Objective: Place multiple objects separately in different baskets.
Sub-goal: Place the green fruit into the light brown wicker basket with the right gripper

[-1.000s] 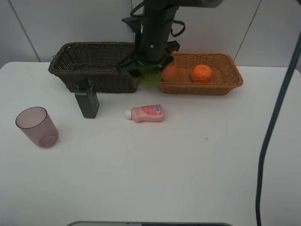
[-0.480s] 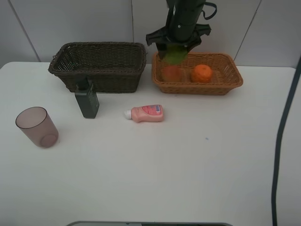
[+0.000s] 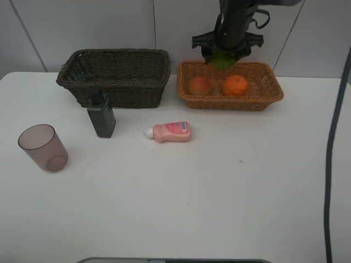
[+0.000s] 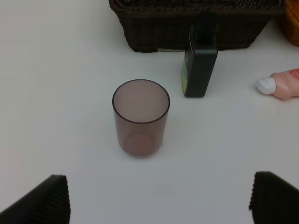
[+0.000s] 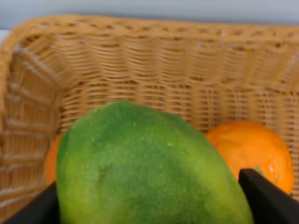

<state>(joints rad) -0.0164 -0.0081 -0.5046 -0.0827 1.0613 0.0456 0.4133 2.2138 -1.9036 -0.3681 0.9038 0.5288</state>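
Right now your right tool (image 3: 224,53) is clamped on the green oval fruit (image 5: 149,172), holding it in the air above the back of the light orange-tan basket (image 3: 274,94). Inside that basket the orange (image 3: 235,85) and the red-orange round fruit (image 3: 199,85) lie side by side, near each other. Your left tool (image 4: 159,200) hangs with its fingers spread wide and nothing between them, above the counter (image 3: 219,192), with the translucent cup (image 4: 140,116) standing upright in front of it. Beyond the cup, the dark green bottle (image 4: 200,63) stands upright just in front of the dark brown basket (image 3: 115,52); you cannot tell whether they touch. Between the two baskets and nearer you, the pink bottle (image 3: 171,131) lies on its side on the counter, its white cap pointing toward the dark green bottle.
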